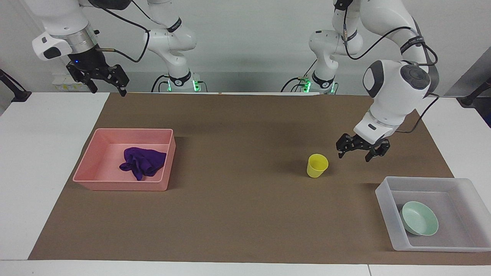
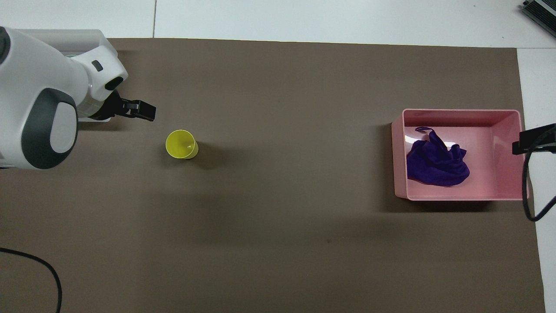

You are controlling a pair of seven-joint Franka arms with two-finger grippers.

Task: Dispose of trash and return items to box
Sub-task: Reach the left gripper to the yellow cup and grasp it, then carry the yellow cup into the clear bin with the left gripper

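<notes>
White counter (image 1: pixel 46 161) runs the width of the room, and a brown mat (image 1: pixel 245 214) covers most of it, with both arm bases bolted at the robots' edge. Toward the right arm's end sits an opaque pink bin (image 1: pixel 161 188), and the deep-purple rag (image 1: pixel 142 161) lies crumpled on its floor, wrinkled and loose. Toward the left arm's end sits the translucent whitish tray (image 1: pixel 387 214), and the pale mint-green bowl (image 1: pixel 420 223) rests inside it, tipped a little against the wall nearest the middle of the counter. In the overhead view the left arm's wrist covers most of that tray. The bright yellow cup (image 1: pixel 317 165) stands upright on the mat, apart from the tray and nearer to the robots than it.

The left pincer (image 1: pixel 358 150) hangs in the air over bare mat just beside the cup, its jaws spread apart and holding nothing. The right pincer (image 1: pixel 107 81) is raised high at the right arm's end of the counter and well clear of the pink bin, jaws likewise apart and empty
</notes>
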